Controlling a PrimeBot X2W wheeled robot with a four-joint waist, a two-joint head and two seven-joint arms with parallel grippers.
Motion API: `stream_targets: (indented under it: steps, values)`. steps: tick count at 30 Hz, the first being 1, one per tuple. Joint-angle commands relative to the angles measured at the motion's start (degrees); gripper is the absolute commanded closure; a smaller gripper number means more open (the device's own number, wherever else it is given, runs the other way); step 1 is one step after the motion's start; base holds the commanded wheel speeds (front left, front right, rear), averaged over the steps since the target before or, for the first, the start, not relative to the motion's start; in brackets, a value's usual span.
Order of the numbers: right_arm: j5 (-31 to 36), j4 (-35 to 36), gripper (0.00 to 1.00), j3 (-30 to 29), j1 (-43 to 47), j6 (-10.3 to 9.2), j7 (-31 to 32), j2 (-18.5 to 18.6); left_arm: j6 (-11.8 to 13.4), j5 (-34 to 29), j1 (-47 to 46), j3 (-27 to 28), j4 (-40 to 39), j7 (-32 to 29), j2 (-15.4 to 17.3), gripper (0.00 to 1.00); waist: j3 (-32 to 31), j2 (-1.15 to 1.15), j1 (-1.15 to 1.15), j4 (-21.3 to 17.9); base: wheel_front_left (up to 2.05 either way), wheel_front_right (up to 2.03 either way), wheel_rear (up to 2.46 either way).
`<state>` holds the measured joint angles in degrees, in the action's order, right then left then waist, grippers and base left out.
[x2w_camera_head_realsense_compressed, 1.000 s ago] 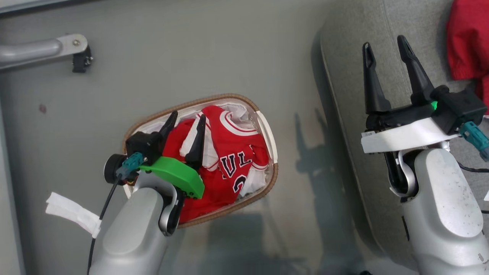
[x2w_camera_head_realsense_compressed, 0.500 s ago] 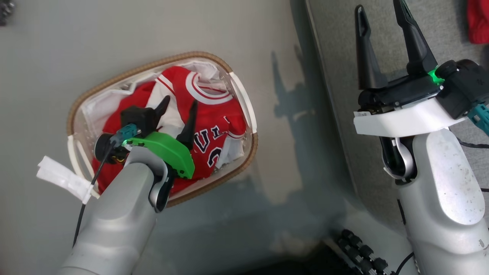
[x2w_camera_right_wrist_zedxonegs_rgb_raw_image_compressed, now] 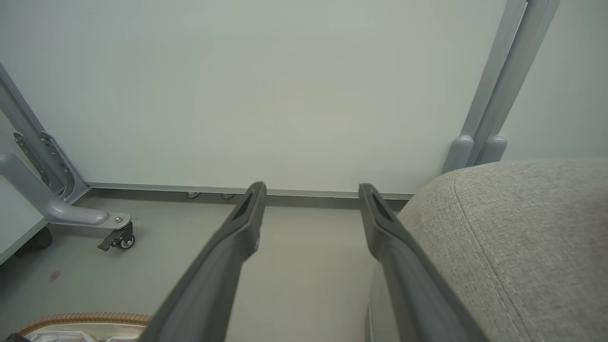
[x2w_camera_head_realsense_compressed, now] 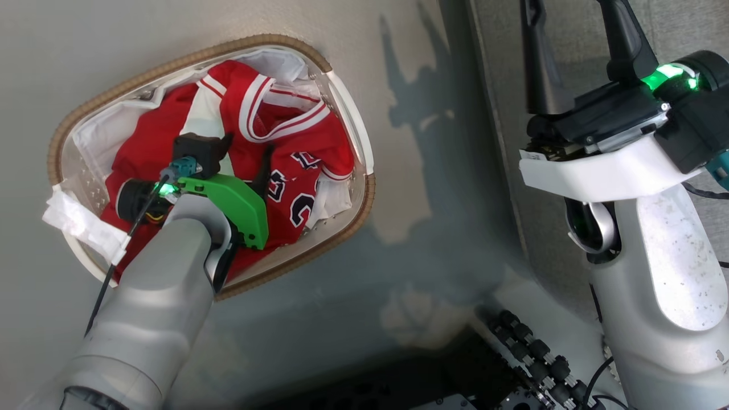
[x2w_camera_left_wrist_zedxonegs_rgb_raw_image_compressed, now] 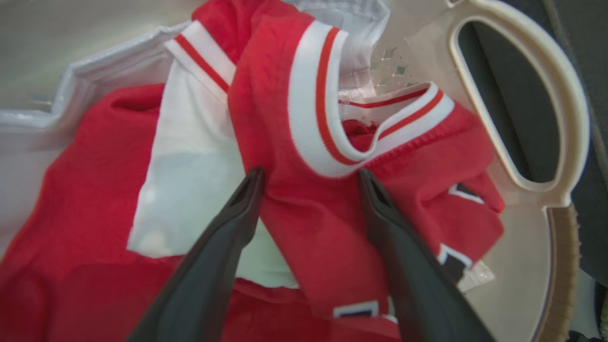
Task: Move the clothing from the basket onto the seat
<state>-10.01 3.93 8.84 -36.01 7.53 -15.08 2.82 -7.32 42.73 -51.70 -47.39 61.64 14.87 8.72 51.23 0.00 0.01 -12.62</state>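
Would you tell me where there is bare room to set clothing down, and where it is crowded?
Bare: the rounded corner of the seat, beside the open right gripper, and the floor strip between basket and seat. Crowded: the basket, heaped with the jersey, where the open left gripper straddles a fold.

Clothing (x2w_camera_head_realsense_compressed: 296, 134) heaped in basket (x2w_camera_head_realsense_compressed: 367, 196); basket on floor (x2w_camera_head_realsense_compressed: 433, 171). Seat (x2w_camera_right_wrist_zedxonegs_rgb_raw_image_compressed: 522, 228) right of basket, apart. Left gripper (x2w_camera_head_realsense_compressed: 248, 145) inside basket, fingers (x2w_camera_left_wrist_zedxonegs_rgb_raw_image_compressed: 228, 237) astride clothing fold, possibly touching. Right gripper (x2w_camera_right_wrist_zedxonegs_rgb_raw_image_compressed: 311, 186) over seat's left edge.
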Motion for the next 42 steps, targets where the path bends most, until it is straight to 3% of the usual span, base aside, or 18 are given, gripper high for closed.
stream_targets:
  steps: [1, 9, 20, 21, 22, 30, 42]
  values:
    - [0.58, 0.79, 0.0, 0.22, -0.79, -0.08, -0.14, 0.19, -0.27, -0.38, -1.57, -0.51, 1.09, 0.24, 0.1, 0.0, 1.03, 0.0, -0.01, -0.05, 0.0, 0.0, 0.0]
    - [1.64, 2.83, 0.0, 1.08, -1.04, -0.08, -0.14, 0.2, -0.27, -1.03, -3.86, -3.42, 6.45, 0.26, -0.6, 0.0, 2.5, 0.0, -0.01, 0.33, 0.0, 0.0, 0.0]
    - [2.22, 2.78, 0.0, 1.9, -0.51, -0.08, -0.14, 0.18, -0.28, 1.92, -4.87, -7.72, 7.07, -1.6, -1.27, 0.0, 2.96, 0.0, -0.01, 0.73, 0.0, 0.0, 0.0]
    - [2.17, 2.62, 0.0, 1.91, -0.58, -0.08, -0.14, 0.18, -0.28, 2.27, -4.8, -8.35, 6.9, -2.38, -1.2, 0.61, 2.9, 0.0, -0.01, 0.68, 0.0, 0.0, 0.0]
    - [2.06, 2.49, 0.0, 1.94, -0.63, -0.08, -0.14, 0.18, -0.28, 2.7, -4.62, -8.8, 6.65, -2.83, -1.03, 1.0, 2.78, 0.0, -0.01, 0.6, 0.0, 0.0, 0.0]
    - [0.81, 1.34, 0.0, 2.62, -1.19, -0.08, -0.14, 0.17, -0.27, 6.36, -3.11, -11.32, 5.05, -3.32, 0.89, 1.0, 0.56, 0.0, -0.01, -0.57, 0.0, 0.0, 0.0]
    - [1.24, -4.35, 0.0, 2.53, 1.86, -0.08, -0.14, 0.18, -0.25, 11.74, 5.06, -13.78, 3.31, -0.21, 1.07, 1.0, -12.18, 0.0, -0.01, 0.5, 0.0, 0.0, 0.0]
